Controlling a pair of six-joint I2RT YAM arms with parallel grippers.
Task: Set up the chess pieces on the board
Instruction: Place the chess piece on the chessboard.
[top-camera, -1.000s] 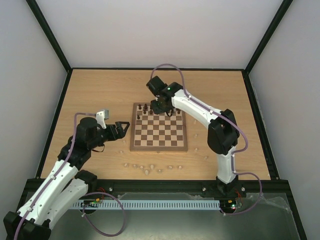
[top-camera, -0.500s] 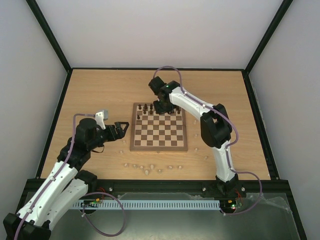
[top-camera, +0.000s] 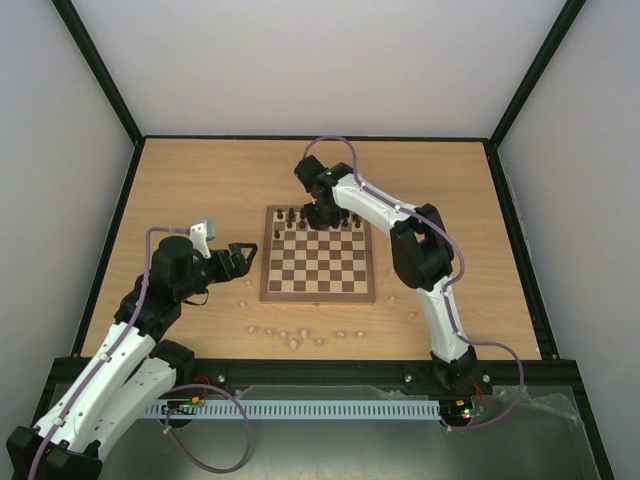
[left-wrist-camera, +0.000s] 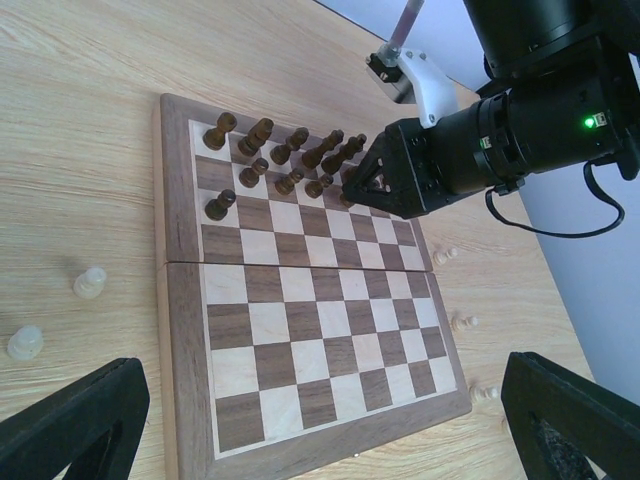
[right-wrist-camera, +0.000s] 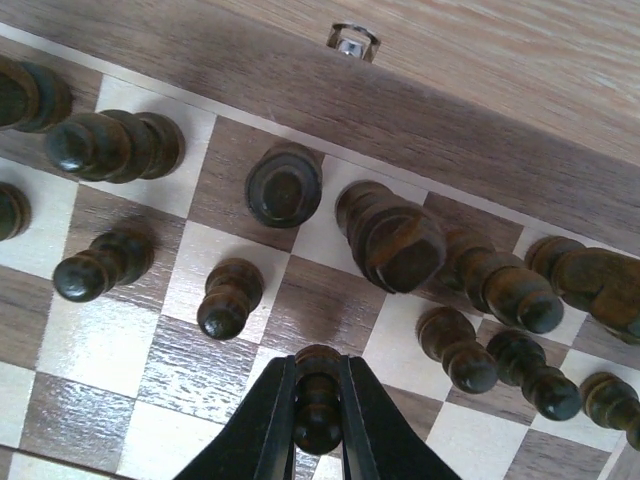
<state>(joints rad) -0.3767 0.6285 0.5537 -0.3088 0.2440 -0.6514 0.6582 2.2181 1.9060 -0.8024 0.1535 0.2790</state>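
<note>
The board (top-camera: 320, 278) lies mid-table, with dark chess pieces (top-camera: 292, 216) standing in its two far rows. My right gripper (top-camera: 322, 214) hangs over those rows. In the right wrist view the right gripper (right-wrist-camera: 318, 378) is shut on a dark pawn (right-wrist-camera: 318, 420), held upright in a gap in the pawn row between a pawn (right-wrist-camera: 228, 300) and another (right-wrist-camera: 455, 350). I cannot tell whether its base touches the board. My left gripper (top-camera: 243, 256) stands open left of the board with nothing in it; in its own view both fingers (left-wrist-camera: 75, 420) frame the board (left-wrist-camera: 300, 340).
Cream pieces lie scattered on the tabletop: several along the near side (top-camera: 292, 338), one at the board's left (top-camera: 245, 283), others to its right (top-camera: 392, 272). The left wrist view shows two at left (left-wrist-camera: 90, 282) and some at right (left-wrist-camera: 462, 322).
The right arm's elbow has swung in toward the board while its gripper stays over the far rows, still shut on the pawn. The left arm has not moved.
</note>
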